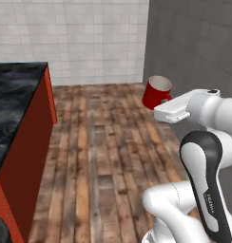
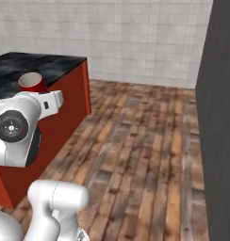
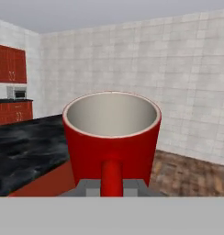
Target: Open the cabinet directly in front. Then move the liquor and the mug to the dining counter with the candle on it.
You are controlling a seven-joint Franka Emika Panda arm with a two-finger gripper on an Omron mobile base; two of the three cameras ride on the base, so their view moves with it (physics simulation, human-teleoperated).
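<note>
A glossy red mug [image 3: 111,137] with a pale inside hangs upright in the air, and my gripper [image 3: 111,186] is shut on its handle. The left base view has the mug [image 1: 157,91] above the wooden floor, in front of my gripper [image 1: 162,101]. In the right base view the mug [image 2: 32,83] and my gripper [image 2: 40,92] are in line with the near edge of the dining counter [image 2: 46,66], a black white-veined top on a red base. That counter [image 1: 13,99] lies well to the left of the mug in the left base view. The liquor and the candle are out of view.
A tall dark grey wall [image 1: 194,42] stands close on the right [image 2: 220,117]. Brown plank floor [image 1: 103,142] runs open to the white tiled wall [image 1: 89,38]. Far off in the hand view are red wall units [image 3: 8,64] and a microwave [image 3: 17,92].
</note>
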